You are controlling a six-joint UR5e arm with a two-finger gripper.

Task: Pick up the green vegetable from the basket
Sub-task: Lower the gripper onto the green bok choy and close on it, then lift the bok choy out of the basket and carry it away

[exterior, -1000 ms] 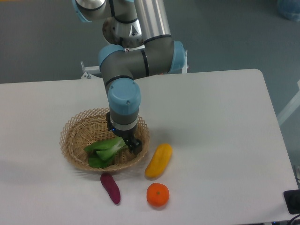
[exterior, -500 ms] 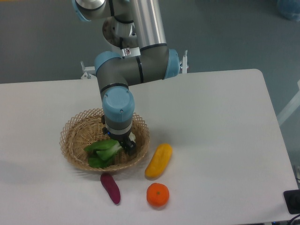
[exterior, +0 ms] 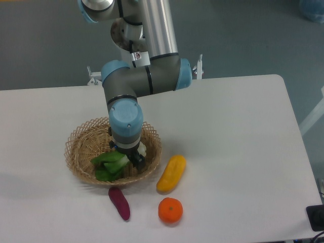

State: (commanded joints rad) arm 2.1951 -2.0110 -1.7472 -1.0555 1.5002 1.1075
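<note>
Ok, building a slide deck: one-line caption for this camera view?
Gripper lowered onto the green vegetable in the basket; three other produce items lie on the table.

The bok choy (exterior: 109,165) lies in the basket (exterior: 81,143); a sweet potato (exterior: 119,203), orange (exterior: 170,210) and, apparently, a squash (exterior: 171,173) sit just outside.

My arm (exterior: 132,83) is grey with light blue caps. The basket (exterior: 81,147) is tan wicker; the vegetable (exterior: 109,164) dark green, the fruit (exterior: 171,173) yellow, the potato (exterior: 119,203) purple.
</note>
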